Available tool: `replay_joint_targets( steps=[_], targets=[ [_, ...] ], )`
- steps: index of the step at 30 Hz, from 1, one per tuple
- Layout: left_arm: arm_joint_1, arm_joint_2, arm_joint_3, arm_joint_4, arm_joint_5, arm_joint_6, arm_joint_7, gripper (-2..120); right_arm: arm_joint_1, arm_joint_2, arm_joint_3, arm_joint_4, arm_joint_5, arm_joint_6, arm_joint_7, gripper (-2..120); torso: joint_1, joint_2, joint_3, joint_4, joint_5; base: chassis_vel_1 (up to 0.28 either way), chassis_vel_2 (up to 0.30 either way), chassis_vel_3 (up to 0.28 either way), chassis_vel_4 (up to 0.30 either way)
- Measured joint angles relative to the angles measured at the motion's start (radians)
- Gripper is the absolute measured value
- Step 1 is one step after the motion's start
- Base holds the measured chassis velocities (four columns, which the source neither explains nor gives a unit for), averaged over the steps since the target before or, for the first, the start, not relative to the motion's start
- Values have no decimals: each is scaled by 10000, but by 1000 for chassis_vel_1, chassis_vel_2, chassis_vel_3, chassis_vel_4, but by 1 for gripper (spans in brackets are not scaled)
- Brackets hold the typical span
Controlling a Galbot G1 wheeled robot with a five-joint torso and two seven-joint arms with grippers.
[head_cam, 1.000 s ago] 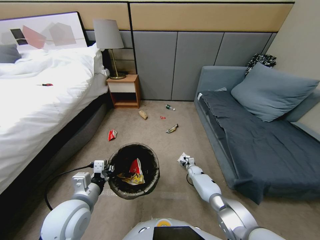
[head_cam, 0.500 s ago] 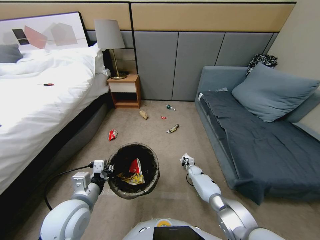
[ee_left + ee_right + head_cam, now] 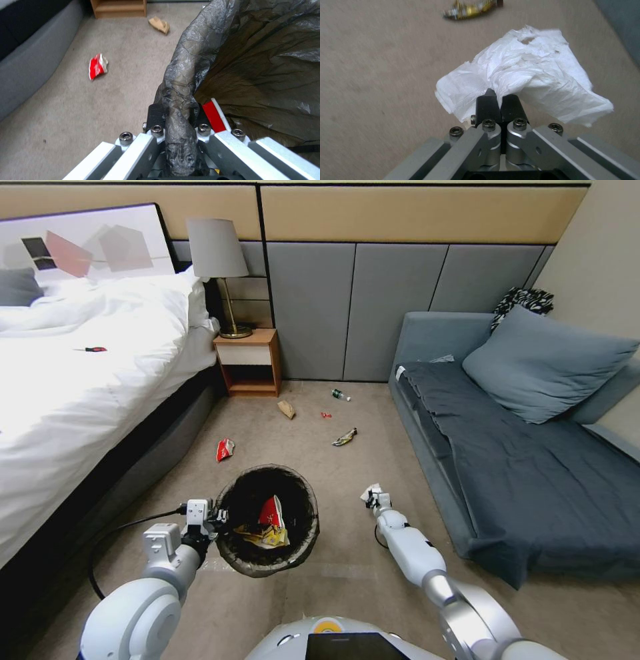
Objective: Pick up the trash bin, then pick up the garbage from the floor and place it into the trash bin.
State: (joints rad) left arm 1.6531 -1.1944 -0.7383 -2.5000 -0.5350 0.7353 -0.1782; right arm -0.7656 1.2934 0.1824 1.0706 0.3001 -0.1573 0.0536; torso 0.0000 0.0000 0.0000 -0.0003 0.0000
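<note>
The trash bin (image 3: 268, 521) with its dark bag hangs low in front of me, red and yellow wrappers inside. My left gripper (image 3: 217, 515) is shut on the bin's rim (image 3: 178, 100). My right gripper (image 3: 371, 499) is shut on a crumpled white tissue (image 3: 526, 82), held just above the floor (image 3: 313, 447) right of the bin. More garbage lies farther out: a red-and-white packet (image 3: 225, 449), a brown paper bag (image 3: 287, 409), a shiny wrapper (image 3: 345, 437), a small red scrap (image 3: 325, 415) and a green bottle (image 3: 340, 395).
A bed (image 3: 87, 373) runs along the left, a grey sofa (image 3: 527, 460) along the right. A wooden nightstand (image 3: 248, 361) with a lamp (image 3: 218, 260) stands at the far wall. Open carpet lies between them.
My right gripper has closed on the tissue and lifted it a little. The left arm and the bin have stayed put.
</note>
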Motion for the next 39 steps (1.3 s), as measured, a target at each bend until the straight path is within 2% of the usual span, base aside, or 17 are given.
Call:
replay_joint_targets(
  steps=[2,3,6,7,10,11,14,15,18,23,29,33,37,39],
  targets=[
    [-119,56,31,0,-80,0,-58,1,-262,-278,-31,996,218,-209,9,0,0,0,0,2,2,0,0,0,0],
    [-119,56,31,0,-80,0,-58,1,-262,-278,-31,996,218,-209,9,0,0,0,0,2,2,0,0,0,0],
    [-337,157,134,0,-140,0,-159,1,-759,-1044,-122,3021,851,-703,-30,0,0,0,-1,4,0,0,0,0,0],
    [-337,157,134,0,-140,0,-159,1,-759,-1044,-122,3021,851,-703,-30,0,0,0,-1,4,0,0,0,0,0],
    [-616,269,333,0,-186,0,-250,1,-1133,-2031,-193,4807,1492,-1278,-185,0,0,0,0,-2,1,0,0,0,0],
    [-616,269,333,0,-186,0,-250,1,-1133,-2031,-193,4807,1492,-1278,-185,0,0,0,0,-2,1,0,0,0,0],
    [-746,315,490,0,-208,0,-260,1,-1249,-2648,-215,6319,2075,-1724,-413,0,0,0,0,0,2,0,0,0,0],
    [-746,315,490,0,-208,0,-260,1,-1249,-2648,-215,6319,2075,-1724,-413,0,0,0,0,0,2,0,0,0,0],
    [-774,307,605,0,-207,0,-273,1,-1198,-3148,-254,7912,3072,-2387,-696,0,-1,0,-1,6,2,0,0,0,0],
    [-826,273,706,0,-200,0,-272,1,-950,-3327,-346,8835,3989,-2842,-883,0,0,0,-1,4,0,0,0,0,0],
    [-1022,438,883,0,-196,0,-284,1,-347,-3679,-505,10530,5838,-3601,-1158,0,0,0,0,6,0,0,0,0,0],
    [-1068,495,933,0,-219,0,-285,1,-323,-3772,-505,10804,6084,-3678,-1186,0,0,0,-1,5,0,0,0,0,0],
    [-1235,642,1060,0,-340,0,-283,1,-314,-3960,-511,11556,6656,-3951,-1189,0,0,0,-1,-2,0,0,0,0,0],
    [-1296,695,1078,0,-422,0,-286,1,-145,-3976,-698,11982,7014,-4190,-1150,0,0,0,-1,3,1,0,0,0,0]
  ],
)
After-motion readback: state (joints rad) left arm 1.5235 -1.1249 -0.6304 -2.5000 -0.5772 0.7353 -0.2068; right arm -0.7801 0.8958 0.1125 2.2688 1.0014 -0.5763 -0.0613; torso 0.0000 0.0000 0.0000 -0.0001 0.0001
